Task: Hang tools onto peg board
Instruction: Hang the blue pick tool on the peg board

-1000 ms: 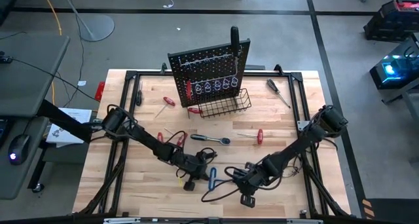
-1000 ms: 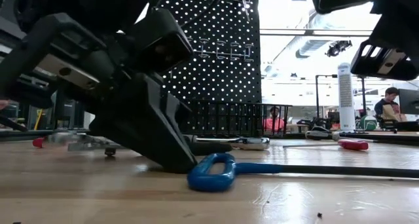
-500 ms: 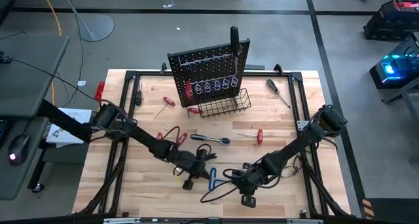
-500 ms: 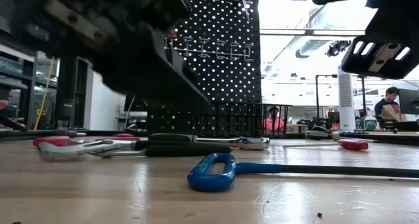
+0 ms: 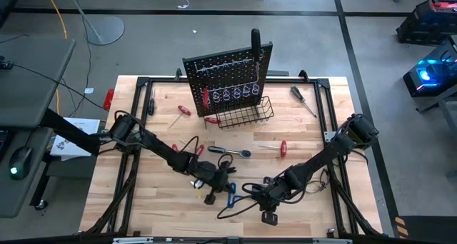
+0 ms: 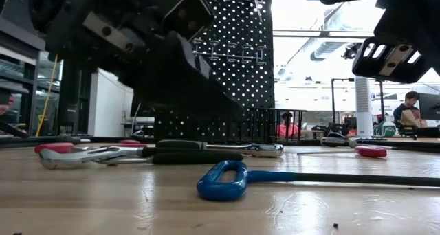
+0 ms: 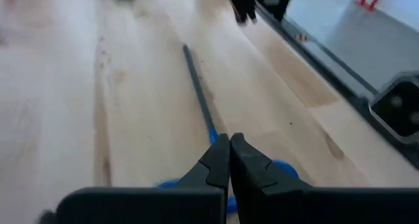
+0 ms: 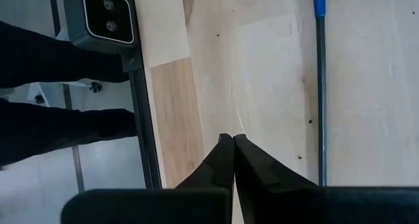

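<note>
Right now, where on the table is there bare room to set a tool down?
Bare wood lies between the wire basket and the table's right edge, past the black-handled screwdriver, and at the front left corner. It is crowded mid-front, around the blue hex key and both arms.

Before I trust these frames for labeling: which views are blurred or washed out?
Left wrist view: table smeared, only the shut left gripper and blue hex key crisp. Low view: arm up close soft, bright ceiling behind the peg board blown out. High view and right wrist view: evenly lit, sharp.
</note>
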You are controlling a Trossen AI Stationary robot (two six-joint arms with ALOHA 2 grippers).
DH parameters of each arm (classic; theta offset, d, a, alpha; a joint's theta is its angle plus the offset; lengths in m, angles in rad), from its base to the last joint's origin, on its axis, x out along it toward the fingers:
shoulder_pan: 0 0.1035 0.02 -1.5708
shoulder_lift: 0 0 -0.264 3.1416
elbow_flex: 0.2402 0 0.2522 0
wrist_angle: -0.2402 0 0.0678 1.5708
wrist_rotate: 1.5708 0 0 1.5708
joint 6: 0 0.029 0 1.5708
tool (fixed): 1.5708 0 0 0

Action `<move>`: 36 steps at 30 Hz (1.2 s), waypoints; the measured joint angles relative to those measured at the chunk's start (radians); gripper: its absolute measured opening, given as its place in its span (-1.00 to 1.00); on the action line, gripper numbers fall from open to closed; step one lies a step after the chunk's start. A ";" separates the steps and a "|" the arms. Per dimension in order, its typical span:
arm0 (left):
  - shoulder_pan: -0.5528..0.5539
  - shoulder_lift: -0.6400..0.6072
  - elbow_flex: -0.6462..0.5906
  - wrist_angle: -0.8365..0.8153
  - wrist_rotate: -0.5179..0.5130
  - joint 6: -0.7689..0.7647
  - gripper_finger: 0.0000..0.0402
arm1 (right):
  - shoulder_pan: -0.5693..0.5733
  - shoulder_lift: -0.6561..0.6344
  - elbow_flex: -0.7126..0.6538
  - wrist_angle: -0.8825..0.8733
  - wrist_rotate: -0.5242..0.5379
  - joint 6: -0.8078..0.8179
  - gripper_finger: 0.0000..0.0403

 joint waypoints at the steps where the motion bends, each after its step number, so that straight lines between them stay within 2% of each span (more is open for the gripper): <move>1: 0.000 0.013 0.012 0.000 0.007 0.000 -1.00 | 0.000 0.000 0.000 0.000 0.000 0.000 -1.00; 5: 0.000 0.055 0.044 -0.001 0.044 -0.003 -1.00 | 0.000 0.000 0.000 0.000 -0.011 0.004 -1.00; 13: 0.000 0.068 0.045 -0.099 0.048 -0.051 -1.00 | -0.001 0.000 0.000 0.000 -0.016 0.005 -1.00; 22: -0.001 0.066 -0.057 -0.055 0.009 -0.097 -1.00 | -0.001 0.000 0.000 -0.012 -0.014 0.022 -1.00; 28: -0.011 0.065 -0.137 0.048 -0.009 -0.106 -1.00 | -0.007 0.000 0.000 -0.105 0.023 0.068 -1.00; 33: -0.029 0.068 -0.146 0.069 -0.046 -0.123 -1.00 | -0.035 0.000 -0.001 -0.179 0.019 0.058 -0.98; 36: -0.040 0.068 -0.146 0.069 -0.066 -0.123 -1.00 | -0.061 0.000 -0.001 -0.184 0.012 0.043 -0.89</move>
